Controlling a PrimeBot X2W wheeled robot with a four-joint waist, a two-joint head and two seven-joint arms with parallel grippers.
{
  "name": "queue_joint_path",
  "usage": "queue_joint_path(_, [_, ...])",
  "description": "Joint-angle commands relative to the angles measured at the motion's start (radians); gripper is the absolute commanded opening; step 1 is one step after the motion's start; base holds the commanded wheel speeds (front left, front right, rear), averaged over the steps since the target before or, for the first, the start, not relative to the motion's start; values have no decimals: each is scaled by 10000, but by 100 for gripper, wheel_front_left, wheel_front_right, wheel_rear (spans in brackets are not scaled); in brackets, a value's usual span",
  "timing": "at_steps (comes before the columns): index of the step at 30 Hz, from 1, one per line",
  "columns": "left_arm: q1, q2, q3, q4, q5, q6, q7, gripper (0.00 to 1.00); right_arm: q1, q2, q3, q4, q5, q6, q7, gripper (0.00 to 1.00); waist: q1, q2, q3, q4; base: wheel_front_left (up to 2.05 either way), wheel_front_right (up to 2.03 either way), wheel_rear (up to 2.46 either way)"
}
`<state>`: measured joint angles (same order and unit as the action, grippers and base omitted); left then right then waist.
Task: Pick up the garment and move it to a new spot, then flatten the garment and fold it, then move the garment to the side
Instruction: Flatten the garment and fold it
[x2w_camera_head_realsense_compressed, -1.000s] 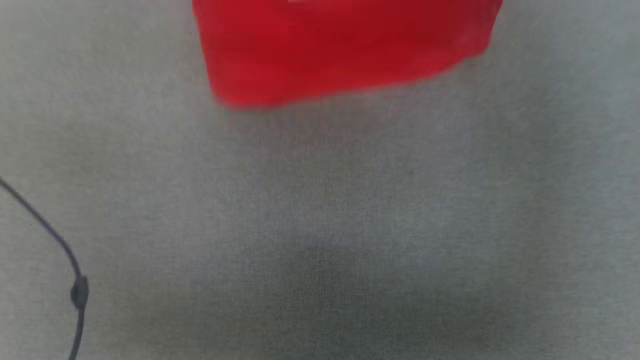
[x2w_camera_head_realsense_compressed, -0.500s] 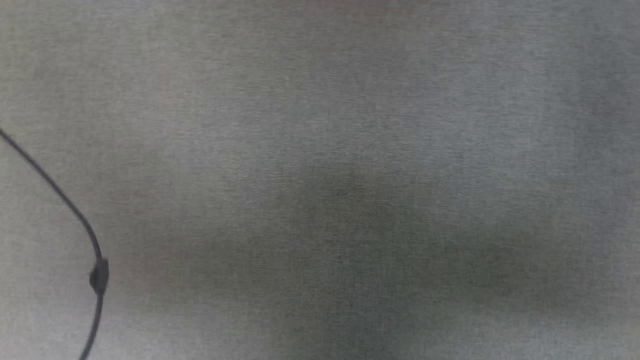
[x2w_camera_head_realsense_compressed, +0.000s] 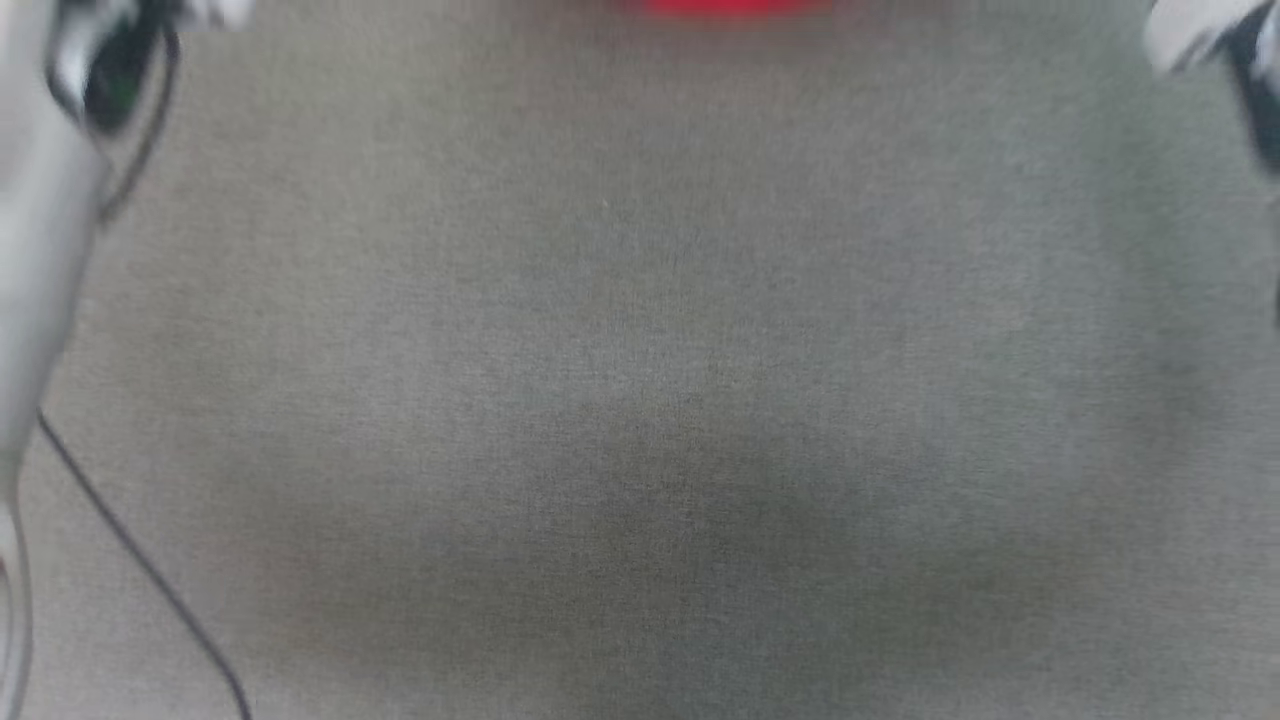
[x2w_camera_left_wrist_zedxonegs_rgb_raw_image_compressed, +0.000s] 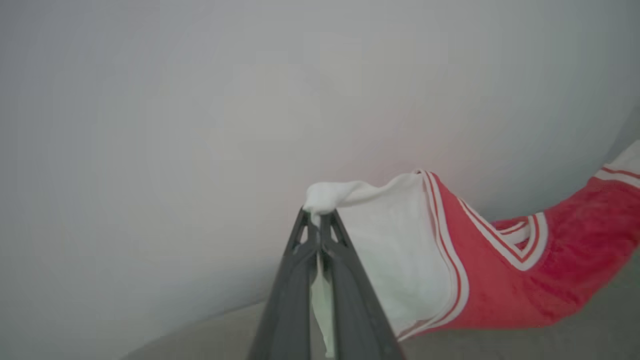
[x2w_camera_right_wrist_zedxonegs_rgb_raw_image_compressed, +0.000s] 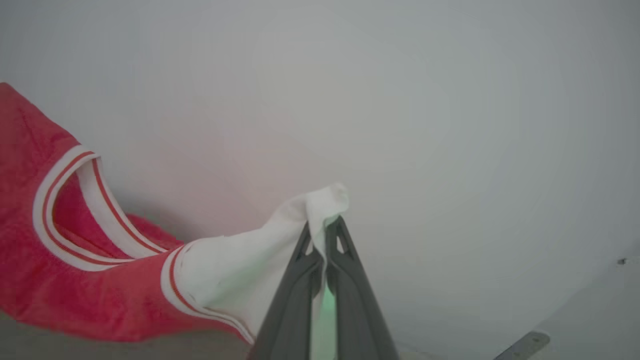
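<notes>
Left tool: your left tool (x2w_camera_left_wrist_zedxonegs_rgb_raw_image_compressed: 316, 220) has its two long dark fingers pressed together on a pinch of white sleeve cloth; a tuft bunches above the tips, so the bite looks deep.
Right tool: your right tool (x2w_camera_right_wrist_zedxonegs_rgb_raw_image_compressed: 322, 226) is clamped the same way on the other white sleeve; the matched grips are why the shirt hangs spread rather than balled up.
Garment: the garment (x2w_camera_left_wrist_zedxonegs_rgb_raw_image_compressed: 505, 285), a red jersey-style T-shirt with white short sleeves and red-and-white striped trim, is strung by its sleeves between your two tools; its striped collar (x2w_camera_right_wrist_zedxonegs_rgb_raw_image_compressed: 65, 210) sags in the middle; whether the hem touches anything below, you cannot tell.
Arms: a pale forearm (x2w_camera_head_realsense_compressed: 40, 250) stands at the head view's left edge and the other arm (x2w_camera_head_realsense_compressed: 1200, 30) at the top right corner; well apart, which keeps the shoulders stretched.
Surface: the grey woven surface (x2w_camera_head_realsense_compressed: 640, 400) lies below you; a thin black cable (x2w_camera_head_realsense_compressed: 140, 570) trails across its left side.
Step, as a judgement: you are carrying the shirt to its new spot; keep both tools level and apart so it lands flat; a slipped sleeve would spoil the spread.
</notes>
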<state>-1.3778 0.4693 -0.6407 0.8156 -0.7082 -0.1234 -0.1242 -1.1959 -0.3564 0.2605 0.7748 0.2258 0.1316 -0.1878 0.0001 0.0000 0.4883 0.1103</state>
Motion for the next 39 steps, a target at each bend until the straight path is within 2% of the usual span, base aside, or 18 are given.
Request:
queue_joint_path(1, [419,148,-115,-182,-127,-32,221,0,333,-101,319,-46,397,-19,218,0,-1,0,-463,-39,0,0,0])
queue_joint_path(4, [1586,494,-293,-721,-658,-51,1158,0,1143,-378,1121,-329,1594,-19,1076,0,-1,0,-941,-81,0,0,0])
queue_joint_path(6, [2799,1020,-442,-1629,-1055,-40,2014,0,2038,-794,1855,-951,2791,-19,2037,0,-1,0,-1374,-119,0,0,0])
queue_joint_path(10, [4762,1852,-543,-3288,-1617,389,2857,0,3294,-1579,2881,-2284,4003,-17,3028,0,-1,0,-1877,-158,0,0,0])
queue_joint_path(14, [6937,2885,-441,-5261,-2167,1303,3218,0,4536,-2596,3647,-3638,5067,-19,3771,0,-1,0,-2273,-215,0,0,0])
queue_joint_path(20, [9883,4156,-248,-7717,-2804,2835,3042,0,6137,-3874,4305,-5146,6095,-19,4609,0,-1,0,-2646,-232,0,0,0])
queue_joint_path(21, [9883,4156,-248,-7717,-2804,2835,3042,0,6137,-3874,4305,-5146,6095,-19,4609,0,-1,0,-2646,-232,0,0,0])
queue_joint_path(24, [11055,4628,-200,-8537,-3062,3469,2889,0,6837,-4414,4591,-5785,6508,-19,4989,0,-1,0,-2792,-244,0,0,0])
queue_joint_path(28, [12237,4973,-72,-9262,-3358,4215,2606,0,7605,-5064,4915,-6566,7047,-19,5535,0,-1,0,-2893,-272,0,0,0])
queue_joint_path(35, [13729,5189,128,-9945,-4036,4924,2201,0,8858,-5925,5217,-7558,7976,-17,6583,0,-1,0,-2938,-385,0,0,0])
queue_joint_path(39, [14311,5192,196,-10202,-4380,5173,2055,0,9425,-6114,5031,-7725,8306,-19,6770,0,-1,0,-2916,-427,0,0,0])
